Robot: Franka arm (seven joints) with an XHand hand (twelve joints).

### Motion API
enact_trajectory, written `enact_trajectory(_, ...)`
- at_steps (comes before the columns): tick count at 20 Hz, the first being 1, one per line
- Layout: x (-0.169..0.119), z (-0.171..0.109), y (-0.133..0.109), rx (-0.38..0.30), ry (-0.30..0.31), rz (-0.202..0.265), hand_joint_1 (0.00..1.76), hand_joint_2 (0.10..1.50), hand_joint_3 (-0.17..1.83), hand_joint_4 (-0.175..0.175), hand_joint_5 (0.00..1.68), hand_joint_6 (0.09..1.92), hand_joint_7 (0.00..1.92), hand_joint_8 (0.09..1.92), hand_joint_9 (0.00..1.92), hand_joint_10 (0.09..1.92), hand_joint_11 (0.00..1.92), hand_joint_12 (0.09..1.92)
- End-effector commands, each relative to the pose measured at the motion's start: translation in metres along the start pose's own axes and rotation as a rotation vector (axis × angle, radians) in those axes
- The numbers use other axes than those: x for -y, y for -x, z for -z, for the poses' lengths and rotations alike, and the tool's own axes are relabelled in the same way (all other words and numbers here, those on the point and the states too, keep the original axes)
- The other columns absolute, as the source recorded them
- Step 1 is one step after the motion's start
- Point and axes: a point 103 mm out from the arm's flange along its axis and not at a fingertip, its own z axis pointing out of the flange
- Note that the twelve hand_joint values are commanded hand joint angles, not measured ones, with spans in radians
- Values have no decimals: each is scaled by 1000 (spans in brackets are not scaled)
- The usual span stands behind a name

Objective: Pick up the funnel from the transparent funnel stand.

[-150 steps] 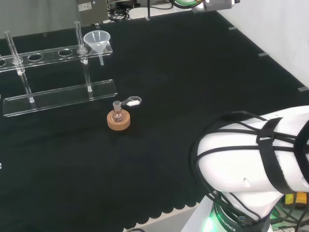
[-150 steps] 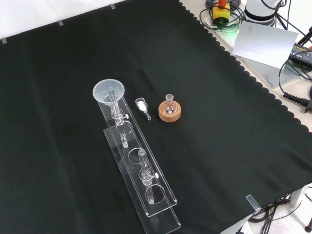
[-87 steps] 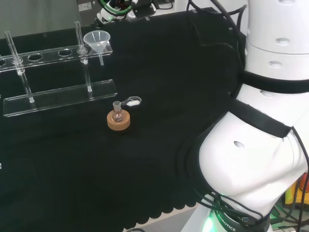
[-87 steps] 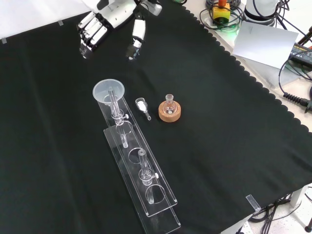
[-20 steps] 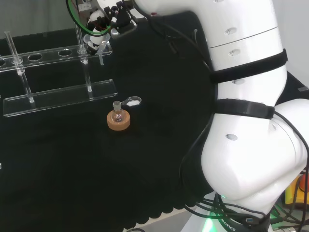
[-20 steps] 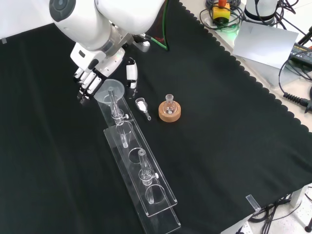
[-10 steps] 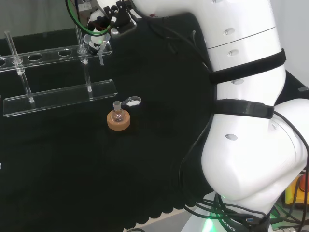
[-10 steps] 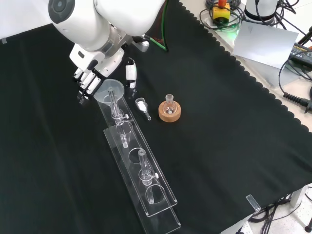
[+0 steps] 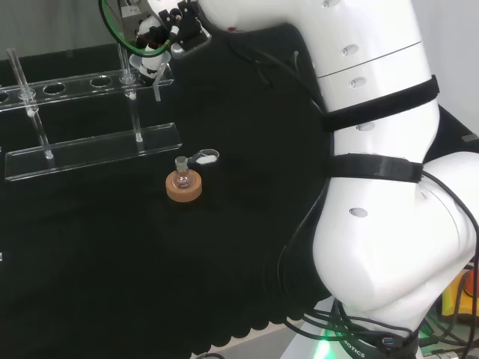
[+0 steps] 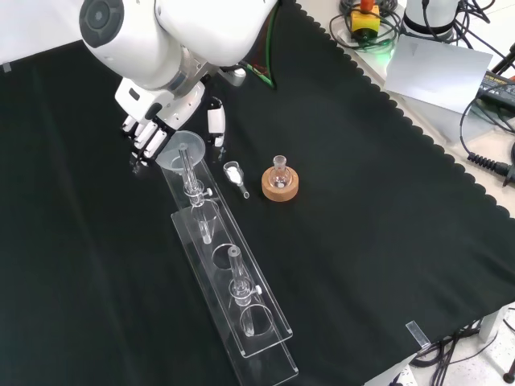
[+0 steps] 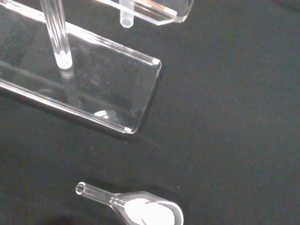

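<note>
The clear funnel point(image 10: 183, 149) sits in the end hole of the transparent stand point(image 10: 256, 334), at the stand's far end in the front view. The hand point(image 10: 161, 108) hangs over it, fingers point(image 10: 142, 138) on the funnel's left and the thumb point(image 10: 216, 121) on its right, both fairly straight with the thumb standing apart from the rim. In the head view the hand point(image 9: 166, 30) covers the funnel's bowl, and the funnel stem point(image 9: 156, 90) pokes out below the stand's upper shelf. The wrist view shows the funnel stem tip point(image 11: 125, 21) above the stand's base plate point(image 11: 112, 89).
A small flask on a cork ring point(image 10: 279, 182) stands right of the stand in the front view. A clear scoop with white powder point(image 10: 234, 173) lies between the cork ring and the stand, also seen as the scoop point(image 11: 140, 212) in the wrist view. Thin upright rods point(image 9: 126, 52) rise from the stand.
The arm swung in from out of view and brought the hand down over the funnel. In the last second the hand has only crept slightly; the funnel stays in the stand.
</note>
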Motion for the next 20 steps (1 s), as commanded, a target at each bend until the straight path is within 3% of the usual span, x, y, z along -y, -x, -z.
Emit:
enact_trajectory(1, 2, 2, 1, 0, 2, -4, 610, 801, 258, -39, 187, 87, 80, 647, 411, 664, 84, 1446)
enact_trajectory(10, 9, 12, 3, 36, 72, -27, 693, 783, 405, -38, 477, 87, 467, 665, 646, 567, 176, 1403)
enact_trajectory(13, 14, 18, 5, 54, 105, -35, 705, 782, 420, -38, 510, 87, 499, 665, 671, 562, 197, 1400)
enact_trajectory(20, 32, 43, 12, 79, 99, -55, 717, 778, 433, -37, 528, 87, 508, 663, 686, 554, 216, 1389)
